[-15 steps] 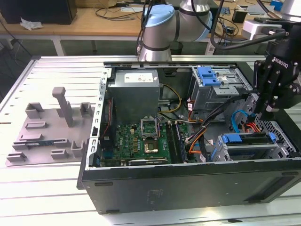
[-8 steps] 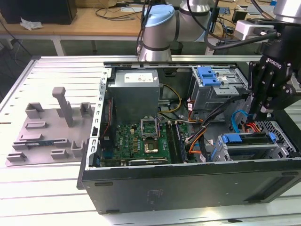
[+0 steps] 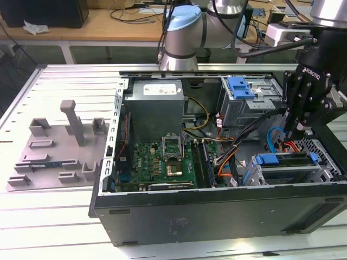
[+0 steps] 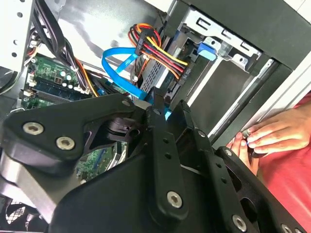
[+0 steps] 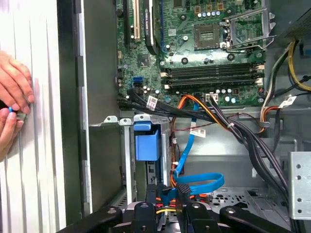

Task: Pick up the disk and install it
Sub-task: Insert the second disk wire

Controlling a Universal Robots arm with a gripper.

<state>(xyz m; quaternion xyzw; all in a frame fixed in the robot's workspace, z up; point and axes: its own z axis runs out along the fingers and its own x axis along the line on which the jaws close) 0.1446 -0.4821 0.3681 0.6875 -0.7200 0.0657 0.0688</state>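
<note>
The disk [image 3: 269,159], silver with a blue bracket, lies in the lower drive cage at the front right corner of the open computer case [image 3: 217,211]. Its blue bracket end [image 5: 146,143] shows in the first wrist view and also in the second wrist view [image 4: 206,51]. My black gripper [image 3: 297,131] hangs just above and behind the disk, over blue and orange cables [image 5: 194,182]. Its fingers [image 5: 182,189] stand a narrow gap apart, open, with nothing held between them.
A blue plastic tray [image 3: 241,86] tops the upper drive cage. The motherboard [image 3: 162,162] and power supply [image 3: 157,105] fill the case's left. A grey fixture [image 3: 59,146] lies at the exterior view's left. A person's hands [image 5: 12,102] rest just outside the case wall.
</note>
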